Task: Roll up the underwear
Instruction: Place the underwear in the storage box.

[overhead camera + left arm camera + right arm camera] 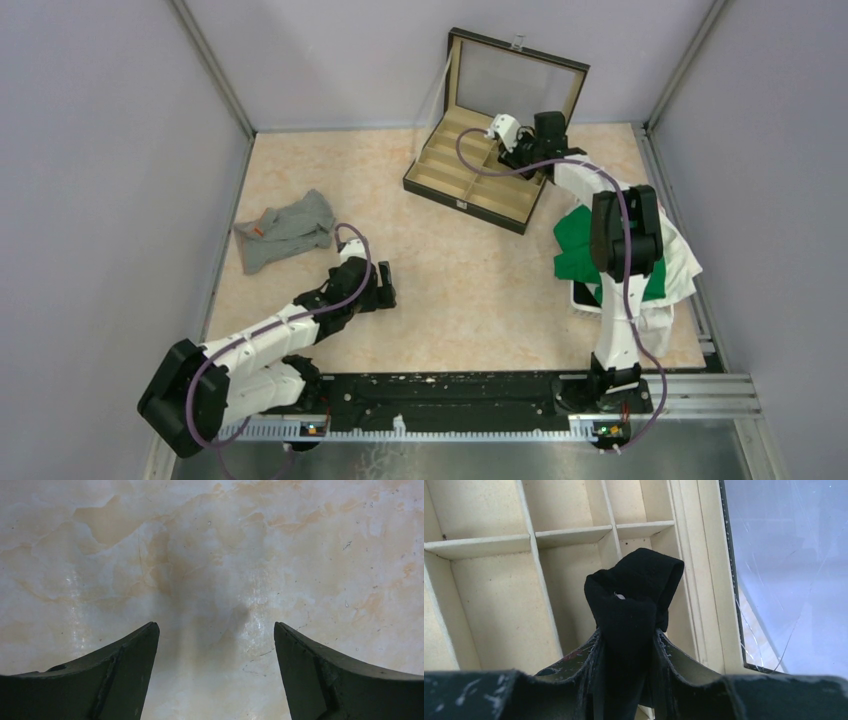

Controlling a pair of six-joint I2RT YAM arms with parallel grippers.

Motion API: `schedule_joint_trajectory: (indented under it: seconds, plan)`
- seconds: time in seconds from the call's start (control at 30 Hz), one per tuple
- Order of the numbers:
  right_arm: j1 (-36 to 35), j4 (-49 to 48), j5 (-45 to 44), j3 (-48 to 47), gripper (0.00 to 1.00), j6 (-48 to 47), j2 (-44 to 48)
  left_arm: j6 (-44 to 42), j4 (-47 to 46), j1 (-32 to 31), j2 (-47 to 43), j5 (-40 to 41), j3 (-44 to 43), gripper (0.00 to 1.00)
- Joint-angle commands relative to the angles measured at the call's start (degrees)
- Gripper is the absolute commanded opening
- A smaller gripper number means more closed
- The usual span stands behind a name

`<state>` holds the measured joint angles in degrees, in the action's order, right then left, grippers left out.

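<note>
Marbled beige table (470,290), walled by grey panels on three sides; all places are given from the case.

1. Grey underwear (285,230), one piece. It lies crumpled on the table well to the left of the case, with one small orange label (258,232) at its left end. No gripper touches it.

2. Left gripper (388,292), one. It is low over the table, left of and nearer than the case, and apart from the grey piece. In the wrist view its two fingers (125,670) stand wide apart with only bare table between them (215,630); it holds nothing.

3. Case (465,205), one, dark outside and tan inside, split by dividers (569,535) into two columns of compartments. Its one glass-panelled lid (520,75) stands raised at the far side.

4. Right gripper (512,150), one, reaching over the case's far right part, beside the lid.

5. Black underwear (634,605), one piece, bunched and pinched between the right gripper's fingers (626,635). It is over a compartment at the lid-side edge; whether it touches the bottom cannot be told.

6. Heap of green and white cloth (575,250), one, right of the case, partly behind the right arm.
</note>
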<state>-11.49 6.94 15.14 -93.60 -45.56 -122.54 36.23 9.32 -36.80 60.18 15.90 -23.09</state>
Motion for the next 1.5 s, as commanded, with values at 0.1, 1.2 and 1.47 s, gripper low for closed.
schedule_joint_trajectory:
  seconds: [0.1,1.2,1.47]
  plan:
    - [0.05,7.03,1.88,-6.36,0.00,-3.64,-3.45,-0.70,-1.91,0.43,0.59,-0.27,-1.34,0.91]
    - [0.06,27.20,2.28,-15.33,0.00,-6.33,-8.67,-1.35,-2.52,0.67,2.17,-1.34,-1.78,0.91]
    - [0.06,24.19,1.61,-16.67,0.36,-4.33,-9.18,-1.42,-2.13,0.70,2.54,-1.21,-2.18,0.91]
